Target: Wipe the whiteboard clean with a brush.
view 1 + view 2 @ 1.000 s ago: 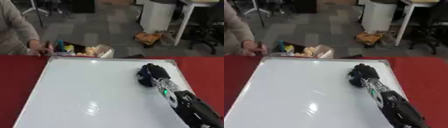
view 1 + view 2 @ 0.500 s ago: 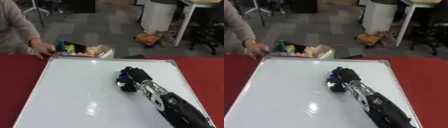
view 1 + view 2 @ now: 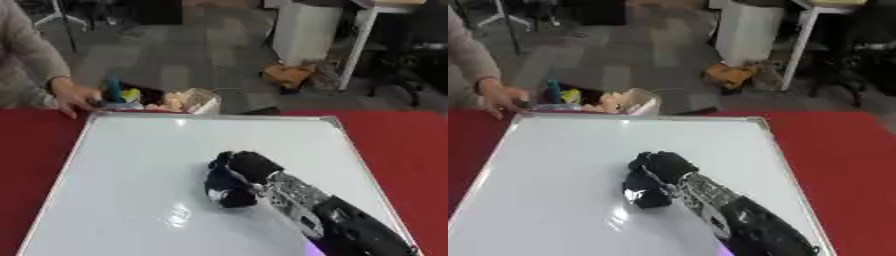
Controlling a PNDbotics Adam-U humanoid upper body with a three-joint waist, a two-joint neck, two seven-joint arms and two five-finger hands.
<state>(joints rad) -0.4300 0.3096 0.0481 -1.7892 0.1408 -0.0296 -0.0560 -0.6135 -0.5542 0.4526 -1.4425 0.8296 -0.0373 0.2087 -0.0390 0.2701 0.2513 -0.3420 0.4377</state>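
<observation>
One whiteboard (image 3: 140,170), long axis running left to right, flat on the red bench (image 3: 411,145); surface looks blank. Brush not separable from the dark mass under the right hand (image 3: 238,177), so its direction is unclear. That hand sits mid-board, fingers curled down onto the surface; only one robot hand shows. Far beyond it, a person's hand (image 3: 72,96) touches the board's far left corner.
</observation>
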